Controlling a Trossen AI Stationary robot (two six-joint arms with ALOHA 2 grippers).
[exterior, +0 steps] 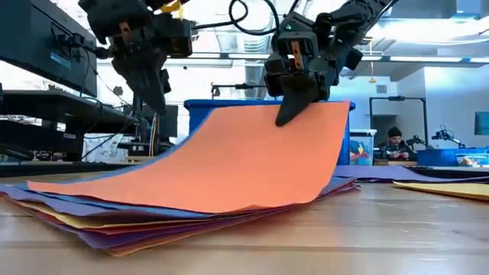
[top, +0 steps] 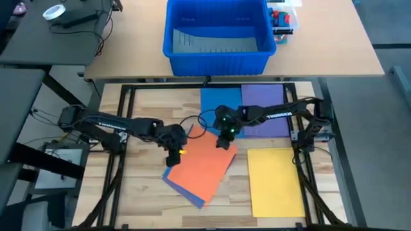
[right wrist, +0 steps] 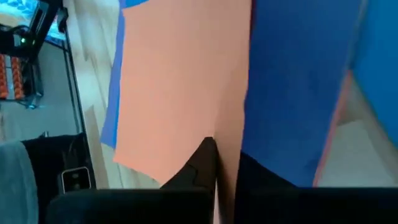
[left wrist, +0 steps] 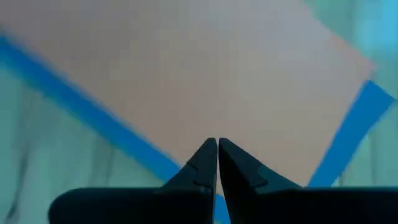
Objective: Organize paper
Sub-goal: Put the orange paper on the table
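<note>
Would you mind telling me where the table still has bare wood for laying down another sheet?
Bare wood lies left of the orange sheet, beyond the left gripper, and between it and the yellow sheet. The middle is crowded: the right gripper, blue sheet, purple sheet.

The right arm reaches from the table's right side toward the middle, its wrist bent down; the right gripper (top: 224,142) has its fingers pinched together on the edge of the orange sheet (top: 204,167). The left arm stretches in from the left, the left gripper (top: 173,156) pointing downward with fingers closed, empty.
</note>
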